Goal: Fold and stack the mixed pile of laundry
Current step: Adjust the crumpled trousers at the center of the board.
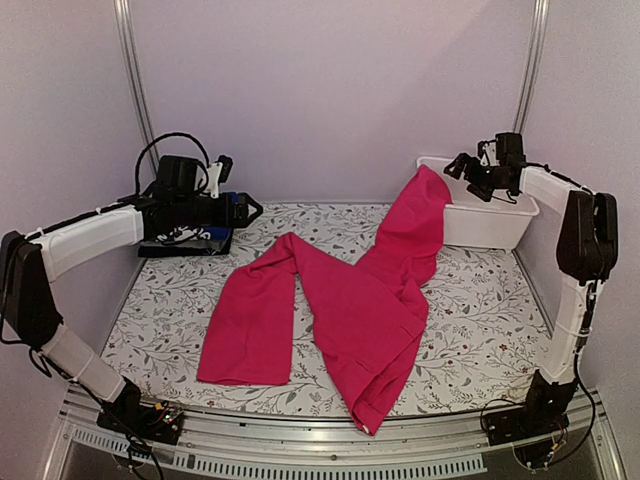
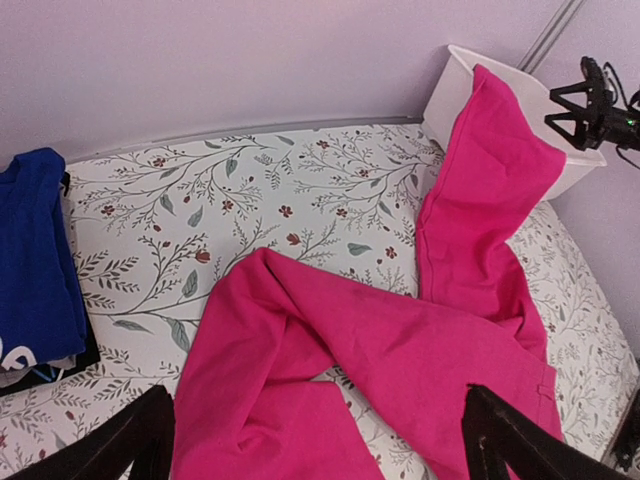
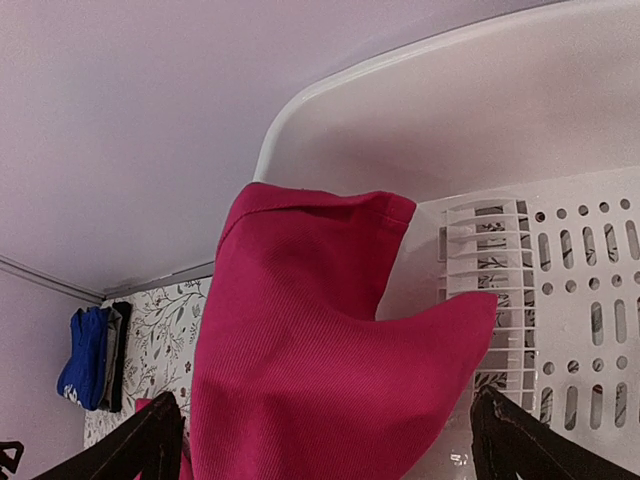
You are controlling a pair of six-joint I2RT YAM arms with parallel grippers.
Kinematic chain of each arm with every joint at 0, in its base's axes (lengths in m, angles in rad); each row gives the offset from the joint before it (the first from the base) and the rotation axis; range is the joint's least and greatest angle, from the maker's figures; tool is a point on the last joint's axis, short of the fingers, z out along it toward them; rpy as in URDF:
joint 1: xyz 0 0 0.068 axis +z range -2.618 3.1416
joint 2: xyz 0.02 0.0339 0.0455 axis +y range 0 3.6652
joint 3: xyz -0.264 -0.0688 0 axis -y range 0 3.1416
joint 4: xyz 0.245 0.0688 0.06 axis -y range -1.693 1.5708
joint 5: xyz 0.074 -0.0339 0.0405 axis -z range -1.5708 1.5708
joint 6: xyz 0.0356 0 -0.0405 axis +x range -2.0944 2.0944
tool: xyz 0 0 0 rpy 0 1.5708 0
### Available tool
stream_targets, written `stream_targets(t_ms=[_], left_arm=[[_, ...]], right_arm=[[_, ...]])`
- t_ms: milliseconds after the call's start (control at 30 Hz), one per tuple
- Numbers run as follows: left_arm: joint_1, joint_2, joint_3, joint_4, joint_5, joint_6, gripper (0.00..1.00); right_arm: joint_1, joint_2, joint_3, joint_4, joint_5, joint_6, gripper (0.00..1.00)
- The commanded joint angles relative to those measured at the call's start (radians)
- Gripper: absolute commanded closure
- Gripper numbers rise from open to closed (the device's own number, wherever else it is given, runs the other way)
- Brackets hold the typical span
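A large magenta-pink garment (image 1: 355, 300) lies spread over the middle of the table. One end (image 3: 310, 330) climbs up and hangs over the rim of the white bin (image 1: 495, 228). My right gripper (image 1: 460, 168) hovers just above that draped end, open, its dark fingertips (image 3: 150, 440) standing either side of the cloth without closing on it. My left gripper (image 1: 248, 208) is raised at the back left, open and holding nothing, looking down on the pink garment (image 2: 400, 340). A folded royal-blue garment (image 2: 35, 260) lies on a small stack (image 1: 190, 242) below the left arm.
The slotted white plastic bin (image 3: 570, 290) sits at the back right corner against the wall. The floral table covering (image 1: 480, 320) shows bare around the garment. A metal rail (image 1: 300, 435) runs along the near edge between the arm bases.
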Motion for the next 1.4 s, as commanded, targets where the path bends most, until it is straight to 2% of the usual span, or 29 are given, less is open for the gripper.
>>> stream_targets(t_ms=[0,133,267,467,533,667,767,1133,1267,1367], left_arm=[[-0.011,0.019,0.045,-0.018,-0.016,0.024,0.00],[-0.011,0.025,0.046,-0.023,-0.029,0.022,0.00],[-0.010,0.030,0.040,-0.025,-0.039,0.017,0.00],[-0.010,0.042,0.035,-0.018,-0.048,0.011,0.00],[-0.009,0.047,0.037,-0.014,-0.048,0.010,0.00],[-0.010,0.050,0.038,-0.012,-0.052,0.011,0.00],[-0.010,0.050,0.037,-0.013,-0.053,0.012,0.00],[-0.008,0.040,0.025,-0.008,-0.051,0.016,0.00],[-0.010,0.031,0.004,-0.014,-0.031,0.024,0.00],[-0.010,0.016,-0.028,-0.013,-0.022,0.026,0.00]], right_arm=[[-0.050,0.125,0.072,0.120,-0.211,-0.010,0.01],[-0.057,0.235,0.166,0.147,-0.319,0.008,0.01],[-0.057,0.321,0.192,0.254,-0.462,0.130,0.02],[-0.049,0.406,0.216,0.372,-0.558,0.275,0.13],[-0.045,0.423,0.237,0.371,-0.563,0.278,0.29],[-0.046,0.429,0.257,0.373,-0.560,0.273,0.77],[-0.049,0.403,0.262,0.371,-0.543,0.253,1.00],[-0.032,0.197,0.329,0.379,-0.520,0.187,1.00],[0.046,0.102,0.319,0.335,-0.535,0.151,1.00],[0.125,0.010,0.248,0.261,-0.511,0.087,1.00]])
